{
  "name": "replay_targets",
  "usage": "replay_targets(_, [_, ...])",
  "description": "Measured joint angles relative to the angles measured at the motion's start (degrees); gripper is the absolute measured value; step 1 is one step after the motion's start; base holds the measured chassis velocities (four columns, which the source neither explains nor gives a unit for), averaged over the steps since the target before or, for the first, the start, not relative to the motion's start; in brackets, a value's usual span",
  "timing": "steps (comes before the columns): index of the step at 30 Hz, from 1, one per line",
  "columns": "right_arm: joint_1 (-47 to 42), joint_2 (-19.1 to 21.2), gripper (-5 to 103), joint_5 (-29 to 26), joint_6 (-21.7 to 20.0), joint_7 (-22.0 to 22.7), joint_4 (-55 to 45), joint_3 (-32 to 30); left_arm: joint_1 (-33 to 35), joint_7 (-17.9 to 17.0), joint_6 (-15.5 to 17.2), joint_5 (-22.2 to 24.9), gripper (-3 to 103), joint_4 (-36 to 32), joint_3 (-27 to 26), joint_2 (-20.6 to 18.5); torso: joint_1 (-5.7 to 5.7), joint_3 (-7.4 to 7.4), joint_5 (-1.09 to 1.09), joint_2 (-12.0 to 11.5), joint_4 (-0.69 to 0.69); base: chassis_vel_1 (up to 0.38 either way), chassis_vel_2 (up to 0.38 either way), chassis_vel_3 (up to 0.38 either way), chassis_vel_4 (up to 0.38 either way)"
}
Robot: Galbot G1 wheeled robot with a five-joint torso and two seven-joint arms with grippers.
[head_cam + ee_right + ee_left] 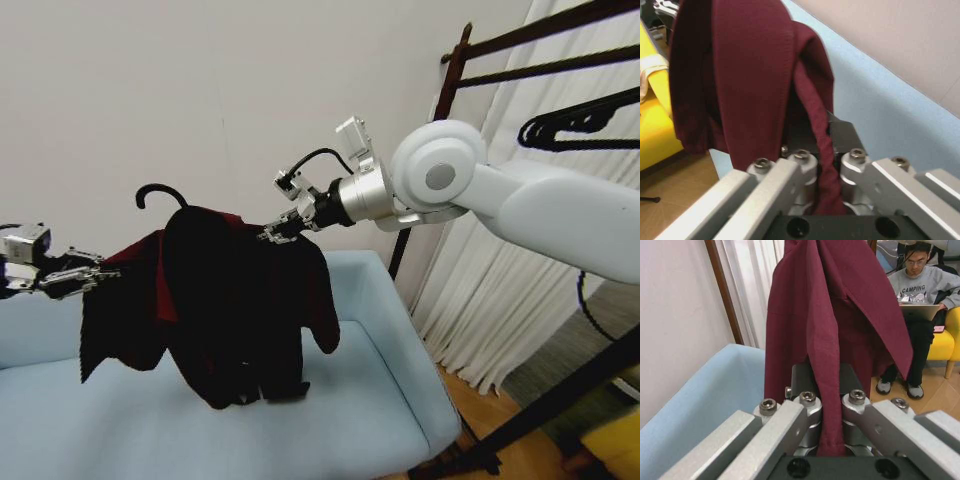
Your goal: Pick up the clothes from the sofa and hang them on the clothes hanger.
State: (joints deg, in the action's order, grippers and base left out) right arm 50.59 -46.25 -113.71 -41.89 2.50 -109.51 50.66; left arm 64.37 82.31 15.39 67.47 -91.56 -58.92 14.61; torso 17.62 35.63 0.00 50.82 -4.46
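A dark red garment (230, 310) hangs in the air above the light blue sofa (380, 400), draped on a black hanger whose hook (160, 192) sticks up at its top. My left gripper (90, 275) is shut on the garment's left edge; in the left wrist view the cloth (830, 340) is pinched between the fingers (807, 405). My right gripper (275, 235) is shut on the garment's right shoulder, and the right wrist view shows the fabric (755, 75) running down between its fingers (800, 162).
A dark wooden clothes rack (480, 60) stands at the right with a black hanger (570, 125) on its rail. White curtains (490, 300) hang behind it. The rack's black leg (540, 410) crosses the floor at the lower right. A seated person (920, 315) is on a yellow chair.
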Motion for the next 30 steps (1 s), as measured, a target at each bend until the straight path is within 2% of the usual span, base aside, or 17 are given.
replay_targets(6, [-0.8,-0.1,2,-0.7,0.0,1.1,-0.4,-1.1,0.1,-0.4,-0.3,0.0,2,0.2,0.0,0.4,0.0,0.0,0.0,0.0,0.0,0.0,0.0,0.0,0.0])
replay_targets(7, [-1.0,-0.2,2,-0.9,0.0,1.3,-0.5,-1.4,0.1,-0.9,-0.4,0.0,-1,0.2,0.0,0.5,0.0,0.0,0.0,0.0,0.0,0.0,0.0,0.0,0.0])
replay_targets(8, [-1.5,-0.2,2,-1.5,0.0,2.1,-0.9,-2.1,0.1,-2.2,-0.6,0.1,2,0.2,0.0,0.6,0.0,0.0,0.0,0.0,0.0,0.0,0.0,0.0,0.0])
replay_targets(9, [-2.4,-0.1,2,-2.0,0.0,3.3,-1.8,-3.3,0.1,-4.5,-1.1,0.8,13,-0.1,0.1,0.8,0.0,0.0,0.0,0.0,0.0,0.0,0.0,0.0,0.0])
replay_targets(10, [-2.7,0.1,2,-2.1,0.0,3.7,-2.1,-3.7,0.2,-5.5,-1.3,1.2,18,-0.3,0.1,0.8,0.0,0.0,0.0,0.0,0.0,0.0,0.0,0.0,0.0])
replay_targets(11, [-2.7,0.1,2,-2.1,0.0,3.7,-2.1,-3.7,0.2,-5.5,-1.3,1.2,18,-0.3,0.1,0.8,0.0,0.0,0.0,0.0,0.0,0.0,0.0,0.0,0.0])
replay_targets(14, [-3.8,0.9,2,-4.2,0.0,6.5,-3.4,-5.5,0.3,-9.4,-1.6,2.8,34,-1.0,0.1,1.1,0.0,0.0,0.0,0.0,-0.01,0.0,0.0,0.0,0.0])
replay_targets(15, [-4.1,1.1,2,-4.9,0.0,7.2,-3.6,-6.0,0.4,-11.0,-1.7,3.2,34,-1.2,0.1,1.2,0.0,0.0,0.01,0.0,-0.01,0.0,0.0,0.0,0.0])
replay_targets(16, [-4.8,1.4,2,-5.5,0.0,8.2,-3.9,-7.0,0.5,-12.8,-1.8,3.4,40,-1.5,0.2,1.2,0.0,0.0,0.01,0.0,-0.01,0.0,0.0,0.0,0.0])
replay_targets(17, [-4.8,1.4,2,-5.5,0.0,8.2,-3.9,-7.0,0.5,-12.8,-1.8,3.4,40,-1.5,0.2,1.2,0.0,0.0,0.01,0.0,-0.01,0.0,0.0,0.0,0.0])
replay_targets(19, [-6.0,2.0,2,-6.2,0.0,9.0,-4.2,-8.8,0.7,-16.2,-1.8,3.7,50,-2.0,0.3,1.6,0.0,0.0,0.01,0.0,0.0,0.0,0.0,0.0,0.0])
replay_targets(20, [-6.3,2.2,2,-6.3,0.0,9.1,-4.3,-9.3,0.8,-17.7,-1.8,3.9,50,-2.3,0.3,1.8,0.0,0.0,0.01,0.0,0.0,0.0,0.0,0.0,0.0])
replay_targets(22, [-6.9,3.0,2,-6.5,0.0,9.2,-4.7,-10.6,0.9,-22.4,-1.8,4.8,61,-2.9,0.3,2.2,0.0,0.0,0.01,0.0,0.0,0.0,0.0,0.0,0.0])
replay_targets(23, [-6.9,3.0,2,-6.5,0.0,9.2,-4.7,-10.6,0.9,-22.4,-1.8,4.8,61,-2.9,0.3,2.2,0.0,0.0,0.01,0.0,0.0,0.0,0.0,0.0,0.0])
replay_targets(25, [-7.4,3.8,2,-6.7,0.0,9.2,-4.9,-11.5,0.8,-24.7,-1.8,5.4,73,-2.9,0.2,2.5,0.0,0.0,0.01,0.0,-0.01,0.0,0.0,0.0,0.0])
replay_targets(27, [-7.5,4.3,2,-6.9,0.1,9.2,-5.0,-11.8,0.7,-24.9,-1.9,5.5,77,-2.7,0.1,2.6,0.0,0.0,0.01,0.0,-0.01,0.0,0.0,0.0,0.0])
replay_targets(30, [-7.8,5.4,2,-6.9,0.1,8.5,-5.0,-12.4,0.7,-24.9,-1.9,5.5,94,-2.0,-0.1,2.6,0.0,0.0,0.01,0.0,0.0,0.0,0.0,0.0,0.0])
